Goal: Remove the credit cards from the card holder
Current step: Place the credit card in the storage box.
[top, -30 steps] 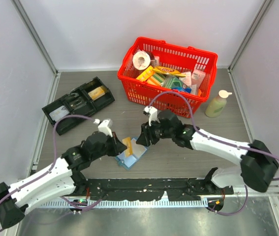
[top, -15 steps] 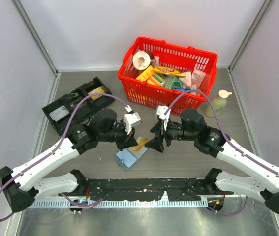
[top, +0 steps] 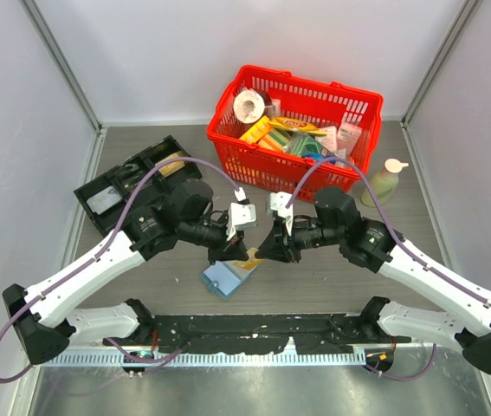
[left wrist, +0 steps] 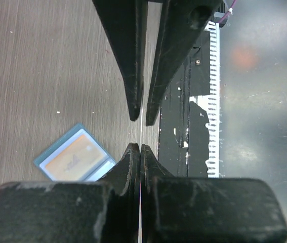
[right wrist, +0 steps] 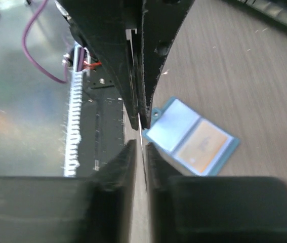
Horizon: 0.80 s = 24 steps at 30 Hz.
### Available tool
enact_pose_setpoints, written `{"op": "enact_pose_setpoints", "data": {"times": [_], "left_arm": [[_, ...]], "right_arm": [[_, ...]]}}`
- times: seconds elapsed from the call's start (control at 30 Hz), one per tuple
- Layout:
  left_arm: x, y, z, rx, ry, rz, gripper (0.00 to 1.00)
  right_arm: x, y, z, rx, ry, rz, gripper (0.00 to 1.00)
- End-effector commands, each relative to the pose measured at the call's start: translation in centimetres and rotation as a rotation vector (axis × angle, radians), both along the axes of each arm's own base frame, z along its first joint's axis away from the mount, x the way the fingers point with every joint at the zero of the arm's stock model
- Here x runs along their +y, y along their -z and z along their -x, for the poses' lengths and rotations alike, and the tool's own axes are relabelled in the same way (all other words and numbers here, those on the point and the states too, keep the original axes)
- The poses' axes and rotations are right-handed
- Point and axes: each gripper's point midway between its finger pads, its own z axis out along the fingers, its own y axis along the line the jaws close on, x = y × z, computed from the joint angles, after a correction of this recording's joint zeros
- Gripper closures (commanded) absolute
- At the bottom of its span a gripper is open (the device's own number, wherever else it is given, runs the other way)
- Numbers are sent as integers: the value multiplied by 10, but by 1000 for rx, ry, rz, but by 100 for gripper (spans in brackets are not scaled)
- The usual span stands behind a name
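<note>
The blue card holder (top: 226,279) lies open on the table, also in the left wrist view (left wrist: 75,159) and the right wrist view (right wrist: 191,140). One orange-tan card (right wrist: 204,144) sits in its clear pocket; the other pocket looks empty. My left gripper (top: 243,254) is shut on a thin card (top: 251,257), orange-tan from above, held above the holder and edge-on in the wrist views (left wrist: 142,132). My right gripper (top: 264,251) faces it from the right. Its fingers (right wrist: 130,157) stand either side of the card's free end (right wrist: 141,132) with a narrow gap.
A red basket (top: 228,95) of goods stands at the back. A black compartmented tray (top: 137,186) is at the back left. A lotion bottle (top: 382,182) stands right of the basket. A black rail (top: 254,329) runs along the near edge.
My left gripper lifted the card off the holder and carried it right. My right gripper drew back, then came in so its fingers straddle the card's free end.
</note>
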Motion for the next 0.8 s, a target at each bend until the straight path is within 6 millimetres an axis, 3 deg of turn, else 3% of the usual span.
{"op": "enact_pose_setpoints", "data": {"times": [0.0,0.03,0.07,0.17,0.27,0.5,0.63,0.67,0.77], "left_arm": [[-3,-14,6,-17,55,22,97],[-3,-15,4,-21,47,22,93],[-4,-15,1,-26,26,25,83],[-3,-19,-25,-70,-152,62,36],[-1,-24,-51,-75,-339,150,15],[35,-50,-91,-45,-768,498,9],[51,-52,-100,17,-909,648,6],[51,-51,-100,49,-922,674,6],[43,-50,-97,160,-917,774,6]], "right_arm": [[5,-13,3,5,-31,-29,95],[5,-13,2,7,-27,-30,99],[5,-13,1,14,-14,-34,99],[2,-9,-12,39,79,-38,99],[-1,-16,-32,83,177,-104,99],[-20,-22,-75,217,380,-281,99],[-24,-33,-76,295,387,-425,99],[-25,-27,-76,340,393,-437,99],[-26,-40,-75,354,379,-533,99]]}}
